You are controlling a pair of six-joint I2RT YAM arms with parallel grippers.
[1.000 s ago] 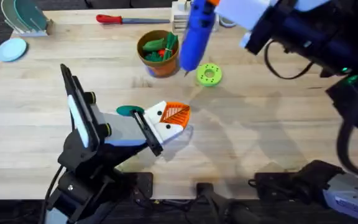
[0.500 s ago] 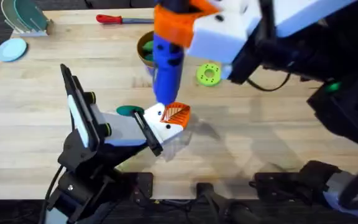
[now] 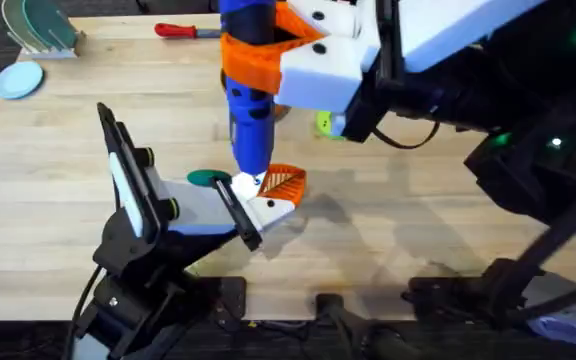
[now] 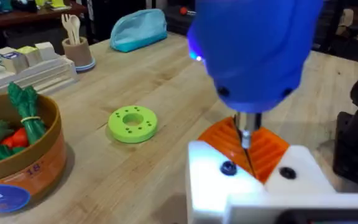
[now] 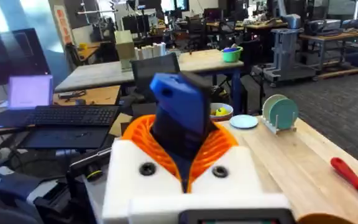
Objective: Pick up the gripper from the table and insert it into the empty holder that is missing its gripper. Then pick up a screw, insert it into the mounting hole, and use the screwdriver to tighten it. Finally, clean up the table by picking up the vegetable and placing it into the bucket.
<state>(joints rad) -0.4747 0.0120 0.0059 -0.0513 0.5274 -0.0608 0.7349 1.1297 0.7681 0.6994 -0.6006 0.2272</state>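
My right gripper (image 3: 268, 60) (image 5: 182, 165) is shut on the blue screwdriver (image 3: 250, 130) (image 5: 179, 118) and holds it upright, tip down. The dark tip (image 4: 246, 134) hangs just over the orange gripper (image 3: 284, 181) (image 4: 266, 149), which sits in the white holder (image 3: 268, 208) (image 4: 216, 186). That holder is one jaw of my left gripper (image 3: 273, 195) (image 4: 253, 174), which looks shut with nothing held. Two dark screw heads (image 4: 227, 168) show in the white face. The teal vegetable (image 3: 206, 179) lies flat beside the left arm. The orange-brown bucket (image 4: 17, 162) holds toy vegetables.
A lime-green disc (image 4: 133, 123) (image 3: 325, 124) lies between bucket and holder. A red-handled tool (image 3: 183, 31) rests along the far edge. A plate rack (image 3: 38, 28) and a pale blue disc (image 3: 18, 78) are far left. A tan cup (image 4: 76, 50) and teal pouch (image 4: 138, 28) stand farther back.
My right arm carried the screwdriver from just right of the bucket, forward and left, and lowered its tip onto the holder. The left arm has stayed still.
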